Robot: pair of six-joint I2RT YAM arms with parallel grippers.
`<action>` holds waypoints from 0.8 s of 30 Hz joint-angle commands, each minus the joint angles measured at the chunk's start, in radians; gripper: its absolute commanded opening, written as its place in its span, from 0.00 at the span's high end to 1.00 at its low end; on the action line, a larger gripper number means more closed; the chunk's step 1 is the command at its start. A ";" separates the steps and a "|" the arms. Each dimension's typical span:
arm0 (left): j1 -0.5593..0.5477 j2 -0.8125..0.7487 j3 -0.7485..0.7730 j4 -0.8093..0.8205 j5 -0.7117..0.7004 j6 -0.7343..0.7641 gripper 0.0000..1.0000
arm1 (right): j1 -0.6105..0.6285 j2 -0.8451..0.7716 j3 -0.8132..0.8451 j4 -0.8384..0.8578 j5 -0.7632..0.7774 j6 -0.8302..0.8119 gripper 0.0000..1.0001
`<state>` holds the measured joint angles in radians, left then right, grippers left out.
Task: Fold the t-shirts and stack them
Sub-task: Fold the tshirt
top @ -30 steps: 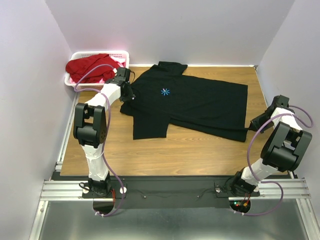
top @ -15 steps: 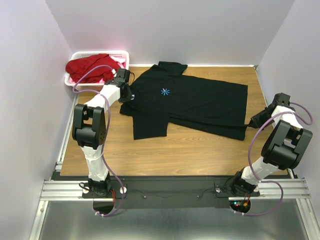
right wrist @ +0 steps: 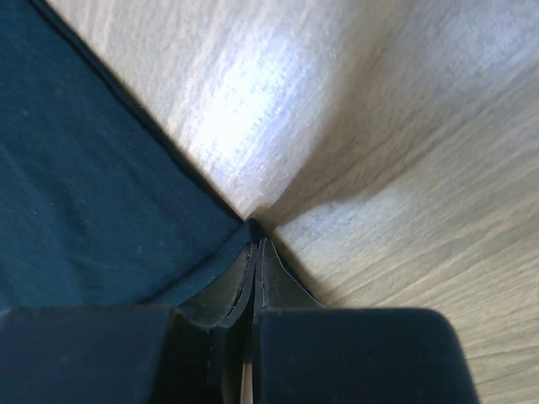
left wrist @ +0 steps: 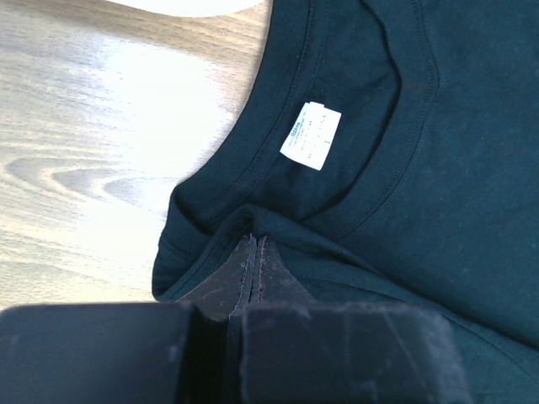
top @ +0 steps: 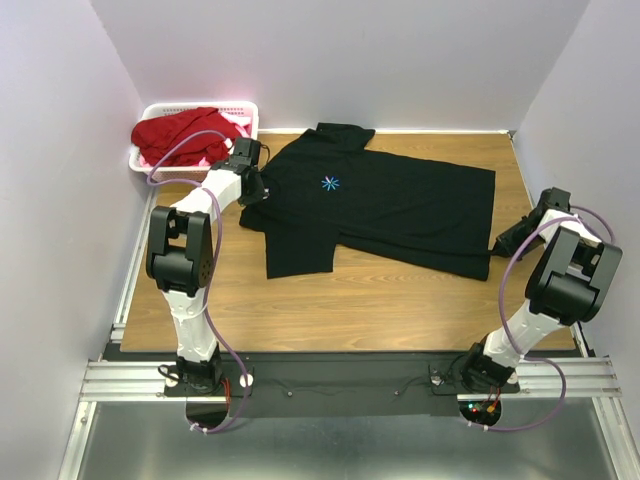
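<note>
**No fold yet**

Black shirt (top: 380, 210) lies flat on the tabletop (top: 350, 305) right of the basket (top: 250, 108), left claw (left wrist: 255, 244) clamped on its shoulder, right claw (right wrist: 255, 231) on its hem corner. Red shirt (top: 178, 130) lies inside the basket; I judge all folding is still to do

My right arm (top: 572, 280) has tucked in: its elbow swung toward 12 o'clock, its wrist slid toward 9 o'clock. The right gripper (top: 497, 243), pinching the black t-shirt (top: 400, 205) at its hem corner, crept toward 11 o'clock.
</note>
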<state>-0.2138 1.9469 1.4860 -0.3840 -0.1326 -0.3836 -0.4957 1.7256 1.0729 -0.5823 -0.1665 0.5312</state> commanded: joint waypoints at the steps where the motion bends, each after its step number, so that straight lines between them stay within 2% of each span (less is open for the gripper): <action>1: 0.011 -0.014 0.027 0.026 -0.033 -0.011 1.00 | 0.002 0.002 0.062 0.052 -0.005 -0.019 0.99; 8: 0.013 -0.049 0.010 0.028 -0.047 -0.014 1.00 | 0.009 -0.049 0.076 0.052 -0.018 -0.010 0.99; 21: 0.011 -0.029 -0.012 0.043 -0.050 -0.020 1.00 | 0.022 0.015 0.062 0.087 -0.027 -0.011 0.99; 23: 0.011 -0.025 -0.009 0.050 -0.047 -0.015 1.00 | 0.022 0.022 0.061 0.088 -0.019 -0.016 0.98; 24: 0.011 -0.016 0.000 0.050 -0.044 -0.012 1.00 | 0.023 0.022 0.058 0.090 -0.016 -0.019 0.95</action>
<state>-0.2138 1.9491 1.4849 -0.3664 -0.1406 -0.4007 -0.4808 1.7336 1.1137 -0.5461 -0.1978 0.5274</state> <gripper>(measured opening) 0.014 0.017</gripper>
